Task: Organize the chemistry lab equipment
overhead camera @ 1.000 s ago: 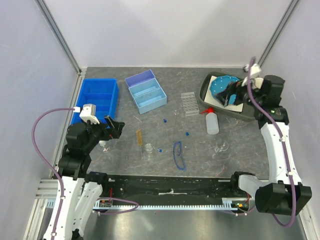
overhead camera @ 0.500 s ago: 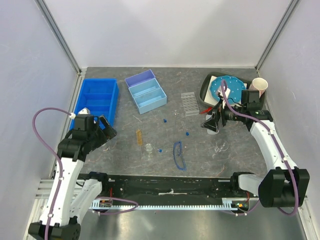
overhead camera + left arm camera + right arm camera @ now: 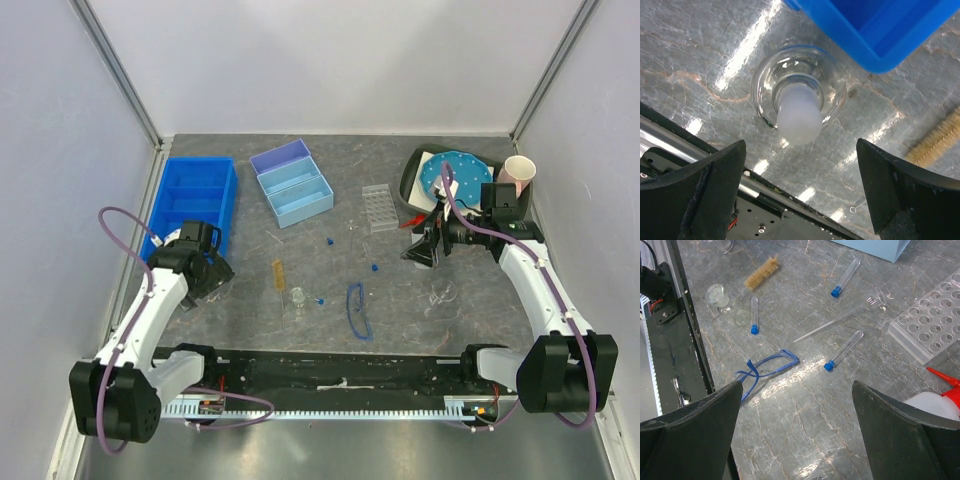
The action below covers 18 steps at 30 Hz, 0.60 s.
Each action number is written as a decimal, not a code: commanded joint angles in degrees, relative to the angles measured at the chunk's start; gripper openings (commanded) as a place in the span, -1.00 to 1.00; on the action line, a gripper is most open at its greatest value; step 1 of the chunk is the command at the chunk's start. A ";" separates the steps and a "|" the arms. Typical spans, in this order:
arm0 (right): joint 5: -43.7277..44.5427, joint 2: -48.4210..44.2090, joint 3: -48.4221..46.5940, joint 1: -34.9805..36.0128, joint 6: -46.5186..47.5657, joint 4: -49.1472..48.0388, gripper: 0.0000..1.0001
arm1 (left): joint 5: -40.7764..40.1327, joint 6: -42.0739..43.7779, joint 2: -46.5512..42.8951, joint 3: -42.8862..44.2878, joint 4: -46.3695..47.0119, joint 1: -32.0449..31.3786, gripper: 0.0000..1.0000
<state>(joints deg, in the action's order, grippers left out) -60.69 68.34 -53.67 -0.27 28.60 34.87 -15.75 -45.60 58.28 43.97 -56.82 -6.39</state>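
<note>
My left gripper [image 3: 208,276] [image 3: 800,200] is open, hanging over a clear glass flask [image 3: 799,102] with a frosted stopper that stands by the blue bin's corner. My right gripper [image 3: 420,250] [image 3: 797,440] is open above the table, beside the white squeeze bottle [image 3: 935,404] with its red nozzle [image 3: 412,222]. Blue-rimmed safety glasses [image 3: 355,310] [image 3: 765,369] lie at front centre. Blue-capped tubes [image 3: 845,276] [image 3: 843,351] [image 3: 754,315] lie scattered. An amber bristle brush [image 3: 278,275] [image 3: 760,273] and a small flask [image 3: 298,296] [image 3: 717,294] lie left of the glasses.
A blue bin [image 3: 190,205] [image 3: 880,30] stands at left and a light blue box [image 3: 292,183] behind centre. A clear tube rack [image 3: 378,207] [image 3: 935,320], a dark tray [image 3: 412,190] with the blue disc, and a paper cup [image 3: 518,172] are at right. Clear glassware [image 3: 440,295] lies front right.
My left arm has swung down and forward, bringing its gripper low over the stoppered flask. My right gripper came from the tray to the squeeze bottle, then shifted slightly left.
</note>
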 commanded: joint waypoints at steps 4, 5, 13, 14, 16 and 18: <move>-2.86 0.57 -0.21 -0.17 2.60 -0.16 0.96 | -5.70 -2.83 7.45 -0.55 7.42 0.24 0.96; -2.69 0.66 -0.21 -0.17 2.60 -0.07 0.96 | -5.70 -2.74 8.42 -0.63 7.86 0.24 0.96; -2.68 1.45 -0.03 -0.17 2.95 -0.07 0.96 | -7.72 -2.30 13.34 -1.96 12.34 0.24 0.95; -2.68 1.45 -0.12 -0.17 2.95 -0.07 0.96 | -8.24 -2.21 13.96 -1.95 12.69 0.24 0.93; -2.86 1.63 -0.12 -0.17 2.95 0.02 0.96 | -8.16 -1.77 14.93 -1.43 13.05 0.33 0.93; -2.86 1.54 -0.12 -0.17 3.04 0.02 0.96 | -8.07 -1.77 16.25 -1.25 13.13 0.33 0.93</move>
<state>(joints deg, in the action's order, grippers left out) -61.01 69.67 -53.67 -0.27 29.69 35.29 -21.10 -45.87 72.64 41.87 -46.92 -6.37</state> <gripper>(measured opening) 0.982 0.967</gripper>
